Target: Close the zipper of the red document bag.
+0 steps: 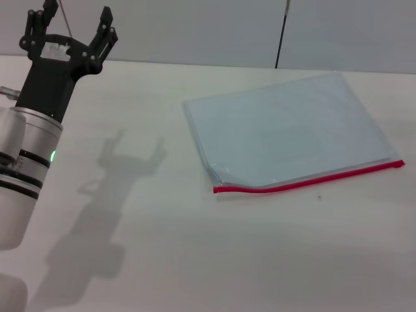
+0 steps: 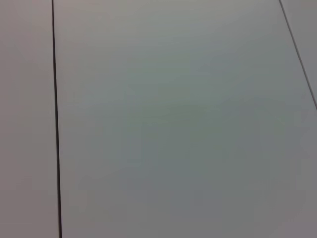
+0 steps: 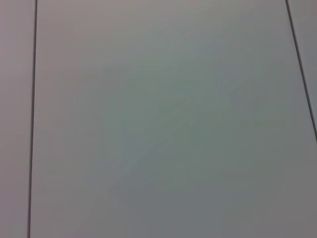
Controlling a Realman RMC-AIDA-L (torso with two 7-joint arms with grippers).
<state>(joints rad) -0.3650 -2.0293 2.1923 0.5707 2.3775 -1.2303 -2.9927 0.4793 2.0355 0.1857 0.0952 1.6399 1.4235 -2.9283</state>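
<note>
The red document bag (image 1: 289, 130) lies flat on the white table (image 1: 195, 247) at the centre right, a translucent pale blue-grey pouch. Its zipper (image 1: 312, 181) runs as a thin red strip along the near long edge; the near-left corner bulges up slightly. I cannot make out the slider tab. My left gripper (image 1: 73, 26) is raised at the far left, well away from the bag, fingers spread open with nothing between them. The right gripper is out of view. Both wrist views show only a plain grey panelled wall.
A thin dark pole (image 1: 281, 36) stands behind the table's far edge. The left arm's shadow (image 1: 123, 169) falls on the table between the arm and the bag.
</note>
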